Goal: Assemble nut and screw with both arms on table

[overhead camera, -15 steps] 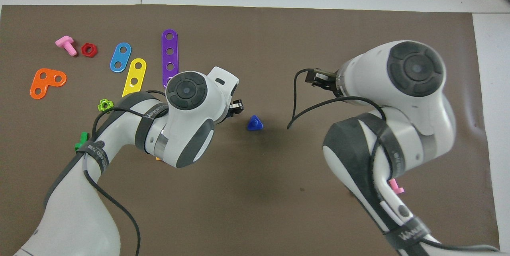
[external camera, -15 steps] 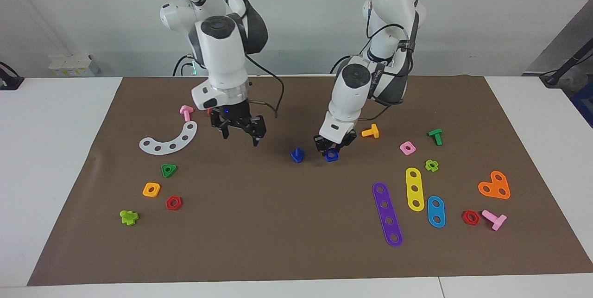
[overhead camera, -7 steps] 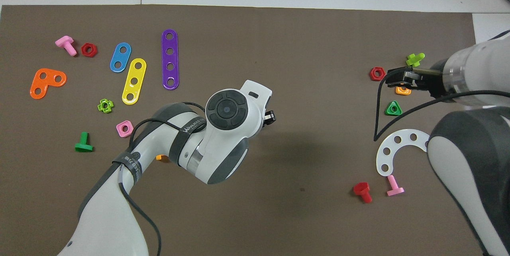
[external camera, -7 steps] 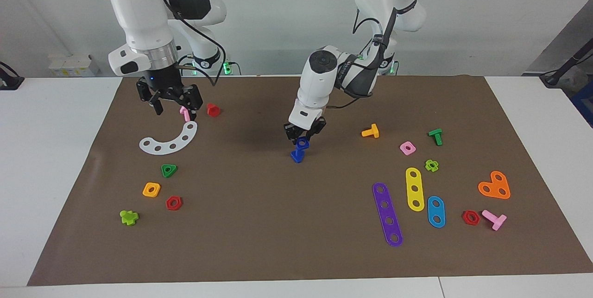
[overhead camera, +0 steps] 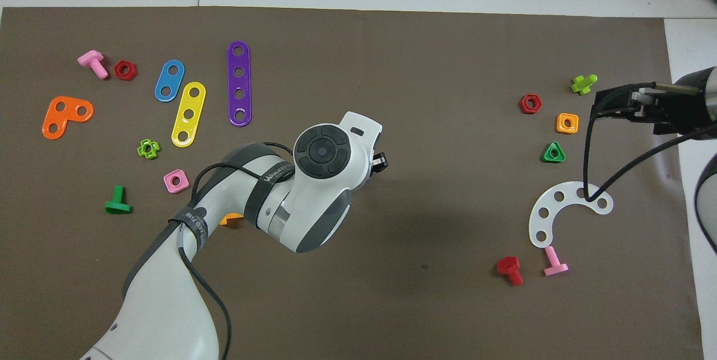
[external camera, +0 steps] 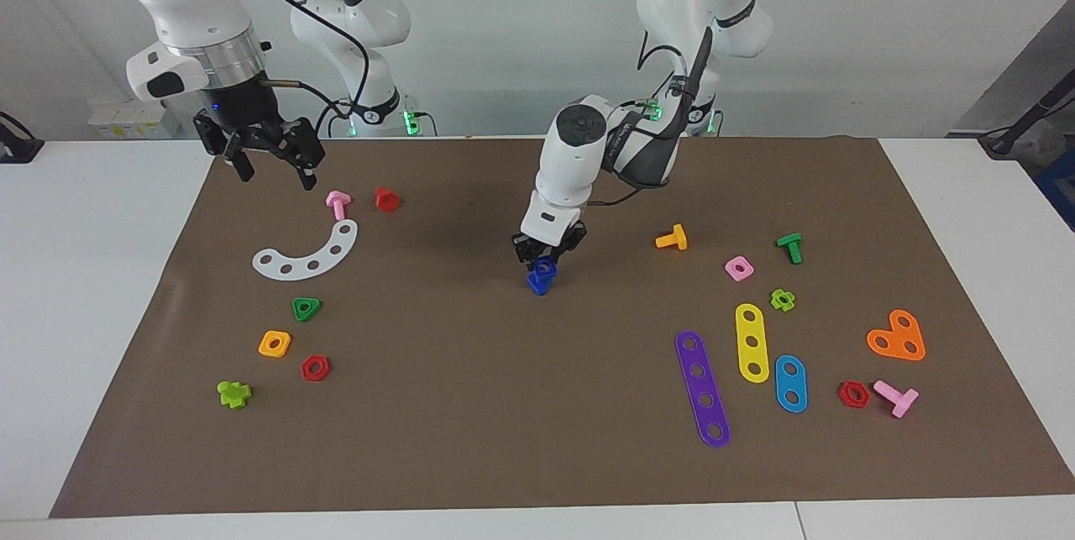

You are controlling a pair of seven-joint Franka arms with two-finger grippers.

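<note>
left gripper [external camera: 547, 256] pinching nut [external camera: 547, 266] directly on top of screw [external camera: 538, 282], mid-mat on table [external camera: 117, 271] | right gripper [external camera: 267, 162] spread, empty, raised over mat edge at right arm's end, near pink bolt [external camera: 338, 204]; waiting

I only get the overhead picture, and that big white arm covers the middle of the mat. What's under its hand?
Observer: The left gripper, its fingers shut on the dark-blue nut.
Operator: And where's the matching screw?
Observer: The screw stands on the mat right under the nut, and the two touch. I cannot tell whether the nut is threaded on.
Operator: And the arm at the edge of my picture, is it down on the table?
Observer: No. The right gripper hangs well above the mat, fingers open, holding nothing.
</note>
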